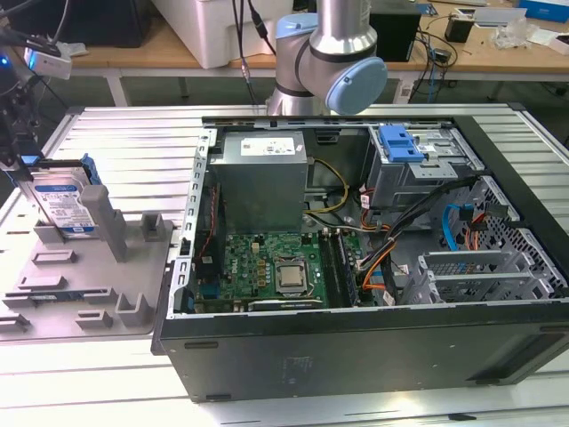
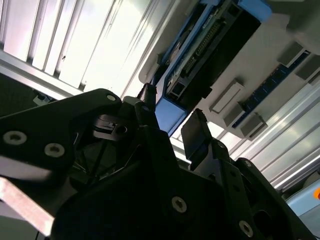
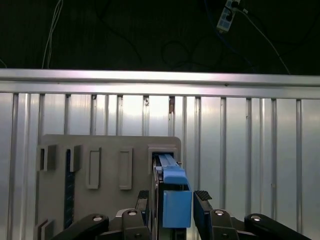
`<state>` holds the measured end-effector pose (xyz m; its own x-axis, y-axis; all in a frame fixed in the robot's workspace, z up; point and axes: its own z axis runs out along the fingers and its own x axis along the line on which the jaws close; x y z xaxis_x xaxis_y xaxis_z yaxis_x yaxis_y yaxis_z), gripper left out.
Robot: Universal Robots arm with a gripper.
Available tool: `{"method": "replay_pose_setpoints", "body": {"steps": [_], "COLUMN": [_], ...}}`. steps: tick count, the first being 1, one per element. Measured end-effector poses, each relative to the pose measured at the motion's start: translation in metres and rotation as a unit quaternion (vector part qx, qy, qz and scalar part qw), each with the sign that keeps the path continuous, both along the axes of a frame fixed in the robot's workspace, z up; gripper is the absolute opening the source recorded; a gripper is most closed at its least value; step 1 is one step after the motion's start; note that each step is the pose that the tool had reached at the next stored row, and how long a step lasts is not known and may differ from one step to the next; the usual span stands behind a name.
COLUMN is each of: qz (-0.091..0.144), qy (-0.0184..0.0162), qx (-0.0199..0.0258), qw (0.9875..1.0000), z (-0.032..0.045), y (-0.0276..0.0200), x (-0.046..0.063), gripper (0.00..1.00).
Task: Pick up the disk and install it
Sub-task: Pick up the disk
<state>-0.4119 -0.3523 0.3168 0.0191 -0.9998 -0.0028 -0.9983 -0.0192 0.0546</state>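
The disk [image 1: 64, 203] stands on edge in a slot of the grey holder plate [image 1: 89, 285] at the exterior view's left, its white-and-blue label facing the camera. My gripper [image 1: 20, 169] is at the disk's far-left end. In the first wrist view the blue carrier frame [image 3: 176, 200] sits between my two fingers [image 3: 202, 199], and my gripper [image 3: 172, 196] is open with narrow gaps on both sides. The second wrist view shows my gripper [image 2: 172, 122] straddling the blue frame end [image 2: 170, 116] of the disk, which rests in the holder [image 2: 270, 45].
An open computer case [image 1: 356, 231] lies at the exterior view's right, with a grey power-supply box [image 1: 262, 178], a motherboard [image 1: 276, 267] and a blue latch plate [image 1: 397, 142] on the drive cage. The arm's base [image 1: 329, 53] stands behind it. A slatted metal table [image 3: 240, 150] surrounds the holder.
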Motion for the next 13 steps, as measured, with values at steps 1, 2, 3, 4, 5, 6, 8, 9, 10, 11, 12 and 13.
{"method": "replay_pose_setpoints", "body": {"steps": [1, 2, 3, 4, 5, 6, 8, 9, 10, 11, 12, 13], "qz": [0.0, 0.0, 0.0, 0.0, 0.0, 0.0, 0.0, 0.0, 0.0, 0.0, 0.0, 0.0], "qy": [0.0, 0.0, 0.0, 0.0, 0.0, 0.0, -0.0001, 0.0, 0.0, 0.0, -0.0001, -0.0001], "qx": [0.0, 0.0, 0.0, 0.0, 0.0, 0.0, 0.0, 0.0, 0.0, 0.0, 0.0, 0.0001], "qw": [1.0, 1.0, 1.0, 1.0, 1.0, 1.0, 1.0, 1.0, 1.0, 1.0, 1.0, 1.0], "z": [-0.0006, -0.0011, -0.0016, -0.002, -0.0023, -0.0027, -0.0036, -0.0041, -0.0047, -0.0052, -0.0057, -0.0068], "y": [0.0, 0.0, 0.0, 0.0, 0.0, 0.0, 0.0, 0.0, 0.0, 0.0, 0.0, 0.0001], "x": [-0.0002, -0.0004, -0.0006, -0.0007, -0.0007, -0.0008, -0.0008, -0.0009, -0.0009, -0.0009, -0.0009, -0.0009], "gripper": [0.48, 0.48, 0.48, 0.48, 0.48, 0.48, 0.48, 0.48, 0.48, 0.48, 0.48, 0.48]}}
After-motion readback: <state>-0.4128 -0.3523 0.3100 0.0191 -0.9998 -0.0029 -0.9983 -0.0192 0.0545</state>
